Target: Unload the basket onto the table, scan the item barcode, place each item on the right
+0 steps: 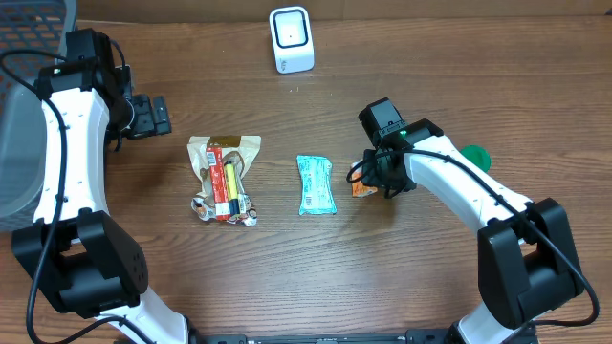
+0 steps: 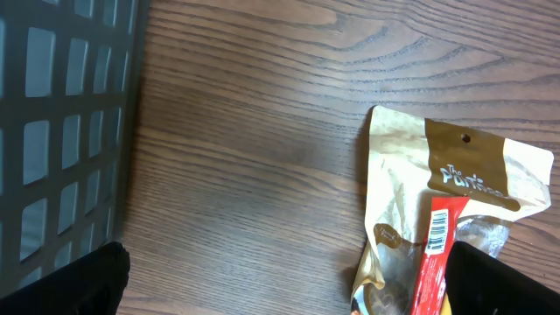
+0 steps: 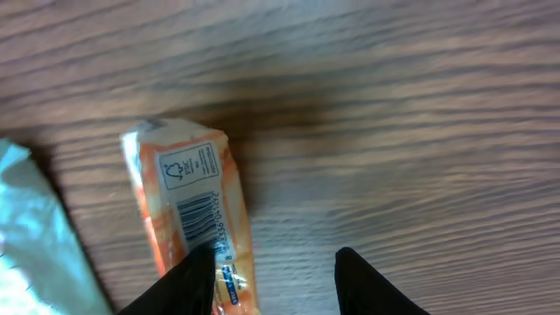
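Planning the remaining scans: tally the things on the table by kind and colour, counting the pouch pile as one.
Teal packet: 1
Orange packet: 1
Pouch pile: 1
Scanner: 1
Basket: 1
Green object: 1
Total: 6

one each: scanner (image 1: 291, 38), basket (image 1: 14, 115), brown pouch (image 1: 226, 148), teal packet (image 1: 315, 185), orange packet (image 3: 192, 201).

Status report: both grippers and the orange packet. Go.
Left gripper open, by basket. Right gripper open over orange packet, barcode up, not gripped. Teal packet beside it, apart. Scanner at far edge, unobstructed.
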{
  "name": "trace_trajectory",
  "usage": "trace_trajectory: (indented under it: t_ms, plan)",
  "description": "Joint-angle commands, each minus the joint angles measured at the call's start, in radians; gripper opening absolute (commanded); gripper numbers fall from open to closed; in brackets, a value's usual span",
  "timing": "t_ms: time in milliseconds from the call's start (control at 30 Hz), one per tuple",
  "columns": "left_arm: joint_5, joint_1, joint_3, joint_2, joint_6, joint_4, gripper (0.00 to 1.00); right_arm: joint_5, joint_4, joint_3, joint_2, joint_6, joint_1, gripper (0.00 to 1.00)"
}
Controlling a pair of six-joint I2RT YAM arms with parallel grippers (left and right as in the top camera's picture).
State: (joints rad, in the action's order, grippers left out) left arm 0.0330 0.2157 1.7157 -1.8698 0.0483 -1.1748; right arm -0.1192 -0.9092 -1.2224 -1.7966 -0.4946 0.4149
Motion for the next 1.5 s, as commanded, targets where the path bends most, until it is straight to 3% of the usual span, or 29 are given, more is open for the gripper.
trace_trajectory:
  t_ms: [0, 67, 400, 500, 600, 667, 1467]
  plan:
    - [-0.007, -0.009, 0.021, 0.019, -0.015, 0.002, 1.0, -0.072, 0.008, 0.008, 0.001, -0.008, 0.004, 0.47]
    - [-0.007, -0.009, 0.021, 0.019, -0.015, 0.002, 1.0, -0.071, 0.018, 0.006, 0.001, -0.008, 0.004, 0.52]
    - [-0.007, -0.009, 0.021, 0.019, -0.015, 0.002, 1.0, -0.037, 0.077, -0.036, 0.001, -0.008, 0.003, 0.53]
    - [-0.007, -0.009, 0.021, 0.019, -0.015, 0.002, 1.0, 0.043, 0.103, -0.036, 0.001, -0.019, 0.005, 0.44]
    - [-0.007, -0.009, 0.021, 0.019, -0.015, 0.002, 1.0, 0.069, 0.118, -0.035, 0.001, -0.072, 0.006, 0.27]
    - [-0.007, -0.009, 0.021, 0.019, -0.015, 0.002, 1.0, 0.069, 0.126, -0.034, 0.001, -0.083, 0.009, 0.26]
    - [-0.007, -0.008, 0.021, 0.019, -0.015, 0.002, 1.0, -0.078, 0.157, -0.034, -0.001, -0.074, 0.132, 0.28]
